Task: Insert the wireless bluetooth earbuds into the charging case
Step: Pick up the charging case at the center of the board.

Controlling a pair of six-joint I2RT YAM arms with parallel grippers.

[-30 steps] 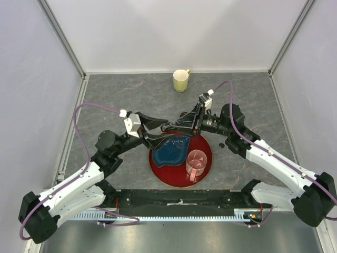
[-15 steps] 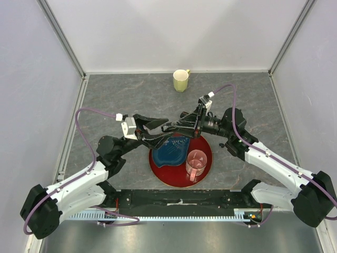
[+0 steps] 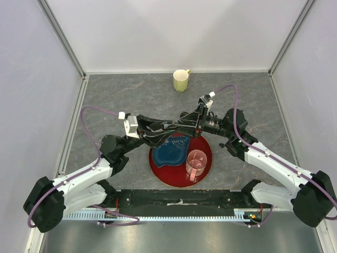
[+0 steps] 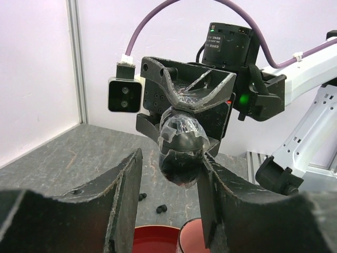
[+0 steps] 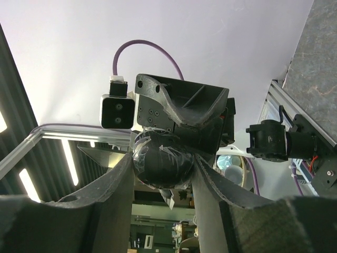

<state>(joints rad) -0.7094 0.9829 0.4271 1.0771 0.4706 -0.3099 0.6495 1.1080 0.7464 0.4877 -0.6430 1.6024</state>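
The black charging case (image 4: pixel 181 150), wrapped in clear tape, hangs in the air above the red plate (image 3: pixel 206 157). My right gripper (image 5: pixel 163 159) is shut on it, with both fingers against its sides. My left gripper (image 4: pixel 171 157) faces the right one and stands open around the same case. Its right finger is at the case and its left finger is a gap away. In the top view both grippers meet at the case (image 3: pixel 168 127). Small black earbuds (image 4: pixel 161 208) lie on the table right of the plate, also seen in the top view (image 3: pixel 220 144).
On the red plate sit a blue dish (image 3: pixel 171 150) and a pink measuring cup (image 3: pixel 196 162). A yellow mug (image 3: pixel 181 80) stands at the back of the table. White walls close in the table on three sides.
My left gripper has partly closed around the case held by the right gripper, and its fingers still straddle it. The right gripper has stayed nearly still.
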